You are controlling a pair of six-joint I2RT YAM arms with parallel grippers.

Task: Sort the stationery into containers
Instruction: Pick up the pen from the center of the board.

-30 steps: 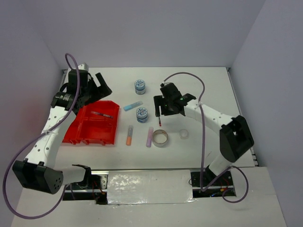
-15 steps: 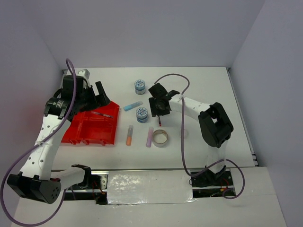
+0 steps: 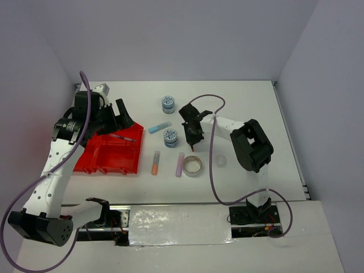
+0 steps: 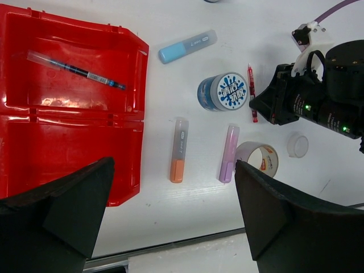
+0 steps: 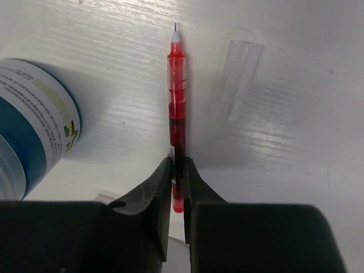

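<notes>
Right gripper point(image 5: 177, 164) pinches the red pen point(image 5: 176, 85) — apparently resting on the table point(image 5: 296, 153).

- the tray point(image 3: 108, 156) sits on the left of the table point(image 3: 250, 108), with a pen point(image 4: 74, 69) in its far right compartment
- near tub point(image 3: 170, 136) is right of the tray, far tub point(image 3: 168, 103) behind it, and a stick point(image 3: 160, 127) between them
- second pen point(image 4: 251, 94) lies just right of the near tub
- left stick point(image 3: 155, 162), right stick point(image 3: 180, 164) and tape ring point(image 3: 192, 166) lie in a row in front of the near tub
</notes>
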